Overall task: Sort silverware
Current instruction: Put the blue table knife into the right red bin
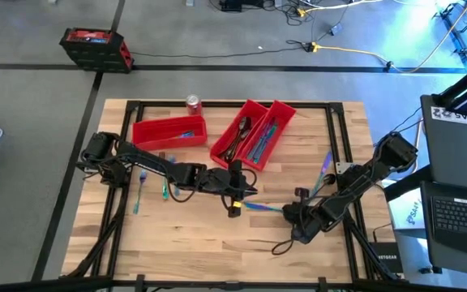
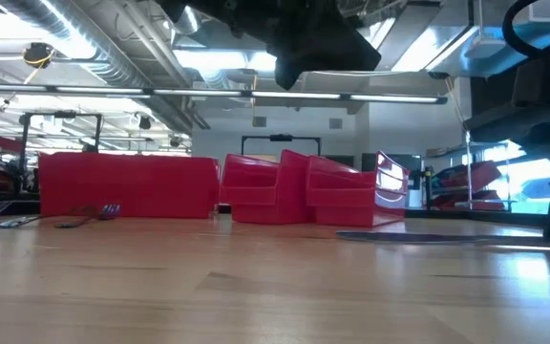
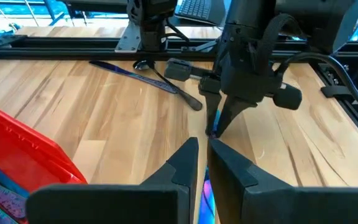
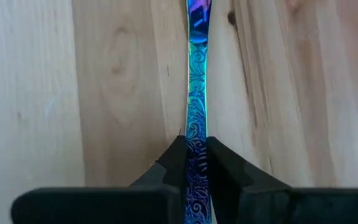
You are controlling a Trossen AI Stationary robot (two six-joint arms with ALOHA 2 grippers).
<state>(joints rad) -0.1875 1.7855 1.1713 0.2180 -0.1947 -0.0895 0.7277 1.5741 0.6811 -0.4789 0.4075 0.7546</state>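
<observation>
One iridescent utensil is found lying near the middle of the table, and only the right arm is engaged on it. The left gripper is shut and empty above the table; in the left wrist view its fingers are drawn in narrow, with the coloured metal showing beyond them. The right gripper is closed on the piece, the engraved handle being seen pinched between its fingers in the right wrist view. Whether the piece is a fork, spoon or knife cannot be told.

The step in hand is judged to be a grasp of this single piece by the right gripper alone. The three red bins stand at the far side of the table, with some pieces already inside them. More silverware is noted loose: a few pieces on the left beneath the left arm, and two on the right near the right arm. A red can stands at the far edge.

For the next move, the right arm is expected to lift and carry the piece. If the grip is loose while the arm moves, the piece could be dropped. Sorting is judged to be well short of finished.
</observation>
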